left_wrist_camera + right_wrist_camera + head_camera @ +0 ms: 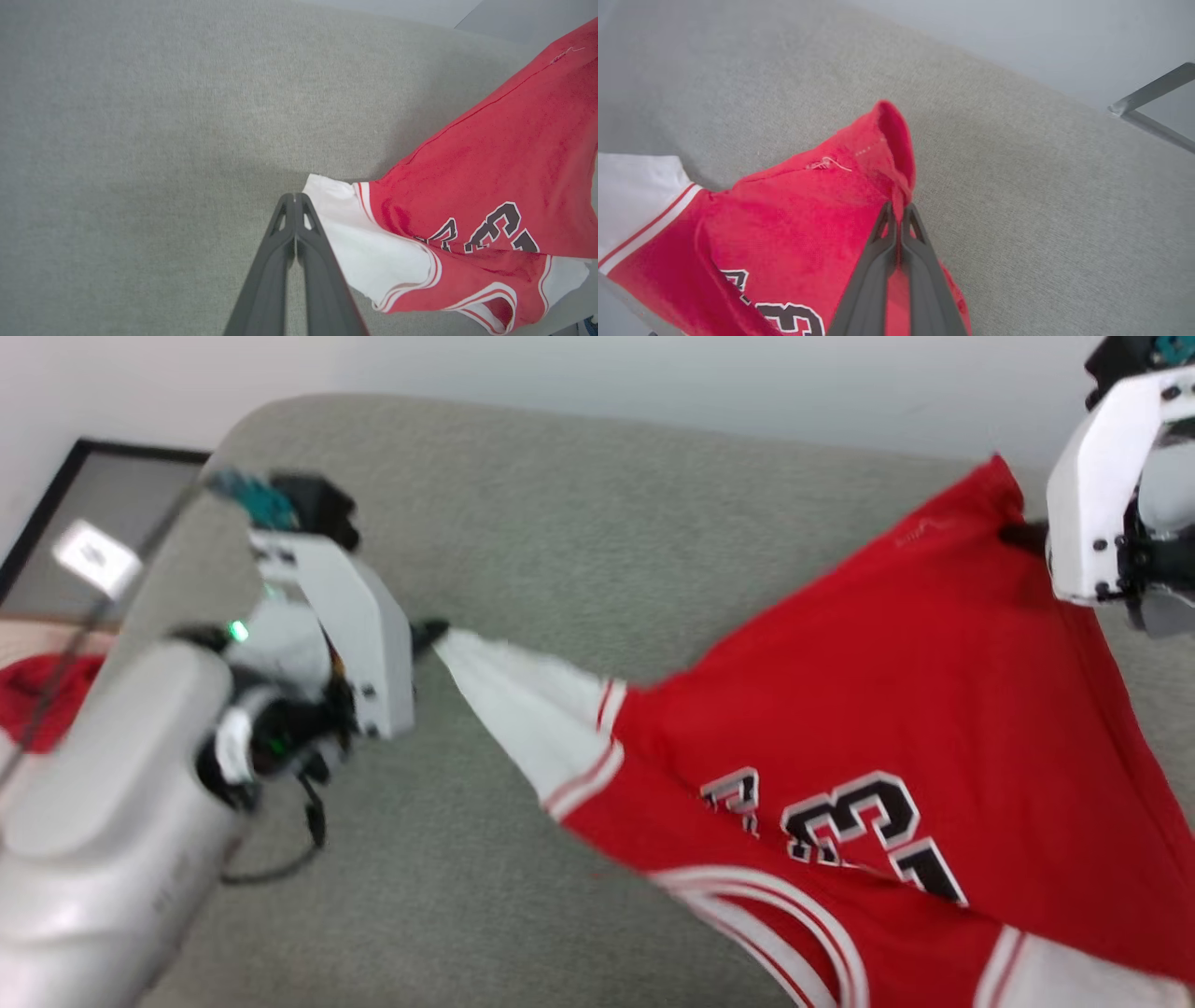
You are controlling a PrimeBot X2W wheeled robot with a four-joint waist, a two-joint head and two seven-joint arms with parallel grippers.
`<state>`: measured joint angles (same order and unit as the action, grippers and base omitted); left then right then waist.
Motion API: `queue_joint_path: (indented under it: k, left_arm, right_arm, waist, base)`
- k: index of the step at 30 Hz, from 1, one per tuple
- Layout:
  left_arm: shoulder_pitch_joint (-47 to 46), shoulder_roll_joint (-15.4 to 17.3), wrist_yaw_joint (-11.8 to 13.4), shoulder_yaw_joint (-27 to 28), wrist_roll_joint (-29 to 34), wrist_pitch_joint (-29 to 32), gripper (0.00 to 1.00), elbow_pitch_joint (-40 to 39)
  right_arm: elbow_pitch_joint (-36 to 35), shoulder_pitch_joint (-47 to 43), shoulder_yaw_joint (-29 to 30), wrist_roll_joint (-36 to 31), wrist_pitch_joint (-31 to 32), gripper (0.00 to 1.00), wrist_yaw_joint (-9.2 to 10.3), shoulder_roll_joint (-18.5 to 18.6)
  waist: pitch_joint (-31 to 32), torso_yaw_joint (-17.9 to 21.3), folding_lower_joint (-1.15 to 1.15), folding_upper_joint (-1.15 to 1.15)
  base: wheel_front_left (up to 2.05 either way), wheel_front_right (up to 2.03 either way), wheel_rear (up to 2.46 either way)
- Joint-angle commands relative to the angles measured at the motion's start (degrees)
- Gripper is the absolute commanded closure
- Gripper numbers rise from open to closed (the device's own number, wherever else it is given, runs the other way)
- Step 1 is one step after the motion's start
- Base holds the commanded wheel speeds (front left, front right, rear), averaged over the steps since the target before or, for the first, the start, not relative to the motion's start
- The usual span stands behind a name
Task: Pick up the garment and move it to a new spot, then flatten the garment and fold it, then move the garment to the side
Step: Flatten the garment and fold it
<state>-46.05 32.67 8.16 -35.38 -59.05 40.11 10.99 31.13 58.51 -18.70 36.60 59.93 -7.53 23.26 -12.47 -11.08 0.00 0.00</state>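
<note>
Looking at the garment [887, 691] strung out between both tools above the grey fabric-topped counter [560, 504], high at the far end and sagging toward the near edge. Can't tell whether the low part touches down. Got the left tool [434, 633] pinched shut on the tip of a white sleeve [523, 709], pulled out to a point. Same story from the left wrist: fingers [275, 252] pressed flat together, with the sleeve running along the right-hand one. Got the right tool [1013, 534] clamped on a red corner, bunched into a little fold just past the fingertips in the right wrist view. Can read black-and-white lettering plus a 23, upside down from the head view. Also spotted a small red cloth [37, 691] off past the counter's left edge, well apart from the shirt. Pretty blurry around the left arm.
</note>
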Motion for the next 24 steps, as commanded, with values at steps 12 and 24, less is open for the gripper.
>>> queue_joint_path:
  k: [12,24]
  left_arm:
    - [-19.24,0.75,-2.78,0.44,5.15,2.95,1.00,9.76]
    - [-34.34,-2.55,-6.84,0.31,10.78,-4.41,1.00,22.60]
  right_arm:
    - [-1.46,5.90,5.78,-5.82,-10.56,1.00,0.07,-5.62]
    - [-0.15,10.63,9.07,-9.69,-20.92,1.00,0.08,-9.21]
  waist:
    - [4.07,7.71,0.00,0.00]
    - [4.58,9.99,0.00,0.00]
  base:
    - [0.00,0.00,0.00]
    - [0.00,0.00,0.00]
